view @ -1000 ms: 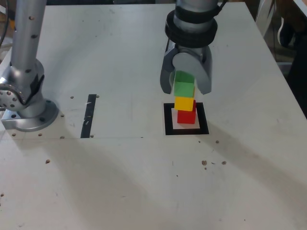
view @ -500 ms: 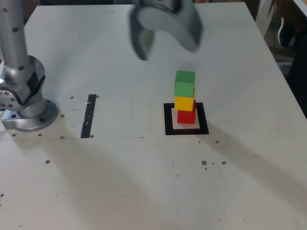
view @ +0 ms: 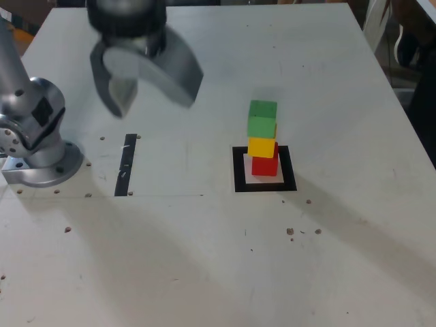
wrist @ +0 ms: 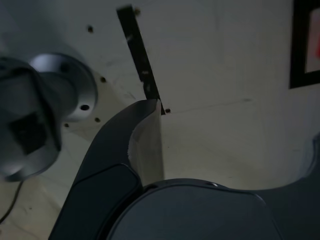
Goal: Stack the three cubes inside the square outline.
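Note:
The three cubes stand as one tower: the red cube (view: 265,166) at the bottom, the yellow cube (view: 261,147) on it, the green cube (view: 262,119) on top. The red one rests on the white centre of the square outline (view: 238,170). My gripper (view: 151,101) hangs blurred in the air far to the exterior view's left of the tower, open and empty. In the wrist view one dark finger (wrist: 145,130) shows, with a corner of the square outline (wrist: 300,50) at the picture's edge.
A short black tape strip (view: 127,163) lies on the white table, below the gripper. The arm's metal base (view: 34,136) stands at the exterior view's left edge. Small specks (view: 290,231) dot the table in front of the tower.
The jaws opened off the green cube, which stays on the tower. The gripper rose and swung away to the exterior view's left.

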Controlling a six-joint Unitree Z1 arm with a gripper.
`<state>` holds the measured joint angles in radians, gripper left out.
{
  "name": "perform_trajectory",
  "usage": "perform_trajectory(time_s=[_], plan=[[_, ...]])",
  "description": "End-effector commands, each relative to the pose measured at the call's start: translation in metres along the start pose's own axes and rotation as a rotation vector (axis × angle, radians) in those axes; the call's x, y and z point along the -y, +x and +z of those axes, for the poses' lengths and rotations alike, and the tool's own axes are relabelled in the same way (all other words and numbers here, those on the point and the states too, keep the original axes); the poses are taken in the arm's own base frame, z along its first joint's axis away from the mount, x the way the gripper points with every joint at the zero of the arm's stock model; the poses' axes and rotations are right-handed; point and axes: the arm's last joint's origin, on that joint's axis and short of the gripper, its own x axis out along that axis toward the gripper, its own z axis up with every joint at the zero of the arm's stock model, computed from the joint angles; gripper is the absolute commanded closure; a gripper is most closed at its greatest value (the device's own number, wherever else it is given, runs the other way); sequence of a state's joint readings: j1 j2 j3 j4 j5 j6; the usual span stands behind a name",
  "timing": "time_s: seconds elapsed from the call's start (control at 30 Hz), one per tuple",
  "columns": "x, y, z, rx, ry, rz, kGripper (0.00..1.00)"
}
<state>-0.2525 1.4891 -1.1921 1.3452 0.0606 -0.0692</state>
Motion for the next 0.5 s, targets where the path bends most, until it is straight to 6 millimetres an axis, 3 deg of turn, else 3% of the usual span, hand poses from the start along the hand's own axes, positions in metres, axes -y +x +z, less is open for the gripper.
perform_trajectory(time_s=[0.0, 0.3, 0.47], plan=[[0.002, 0.052, -0.032, -0.145, 0.006, 0.002, 0.00], [0.002, 0.097, -0.070, -0.131, -0.033, 0.006, 0.00], [0.000, 0.105, -0.077, -0.098, -0.034, 0.037, 0.00]])
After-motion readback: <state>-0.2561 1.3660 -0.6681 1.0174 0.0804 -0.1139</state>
